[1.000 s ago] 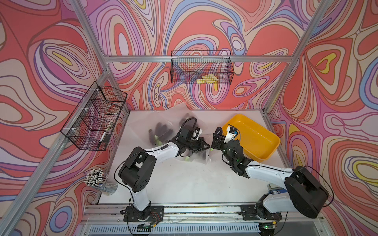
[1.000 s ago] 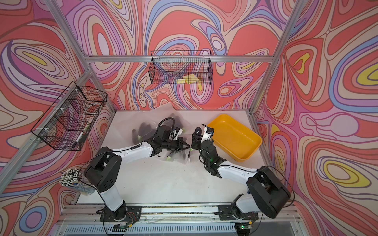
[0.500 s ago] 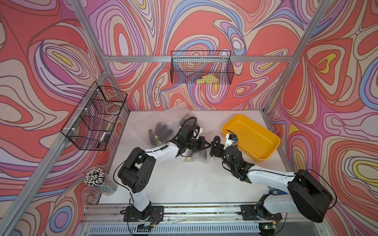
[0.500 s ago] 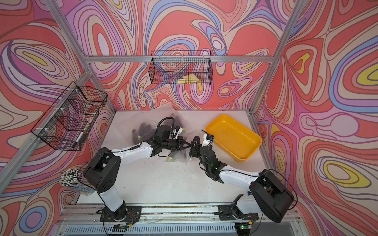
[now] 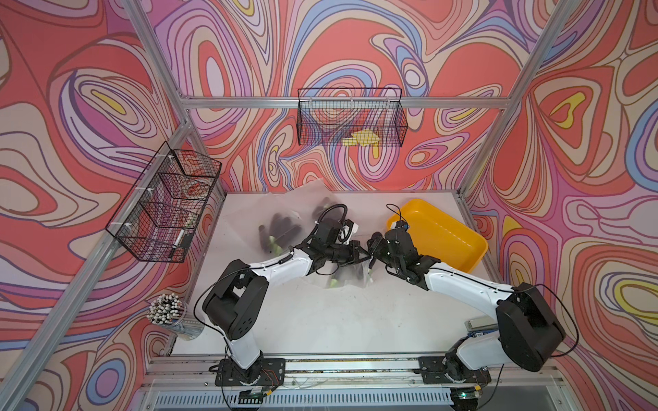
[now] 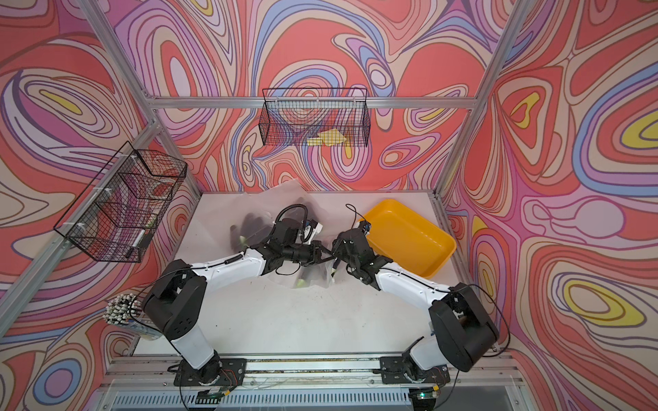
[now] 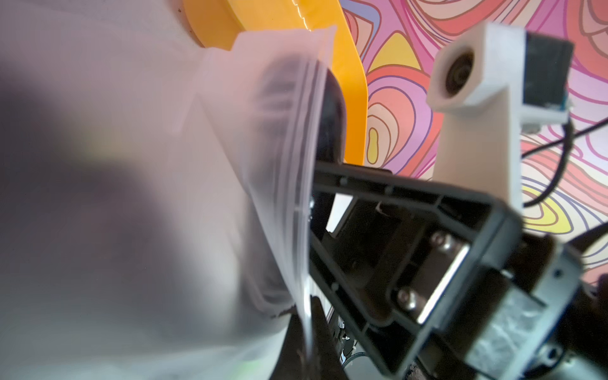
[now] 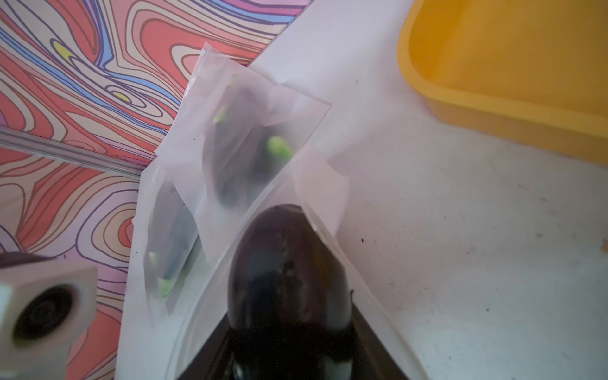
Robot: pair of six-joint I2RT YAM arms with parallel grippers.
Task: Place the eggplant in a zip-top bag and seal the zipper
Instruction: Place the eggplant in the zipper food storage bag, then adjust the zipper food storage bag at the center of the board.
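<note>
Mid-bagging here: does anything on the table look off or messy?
Only minor things. Dark specks and crumbs litter the white table near the yellow tray, like debris. The filled zip-top bags lie in a loose, overlapping heap by the back wall, while the tray sits empty.

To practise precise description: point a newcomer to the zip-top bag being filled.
Find the white table, beside the yellow tray. Between the left end effector and right end effector hangs a frosted zip-top bag with an eggplant at its mouth. Unlike the bagged eggplants lying behind it, it is lifted and unsealed.
</note>
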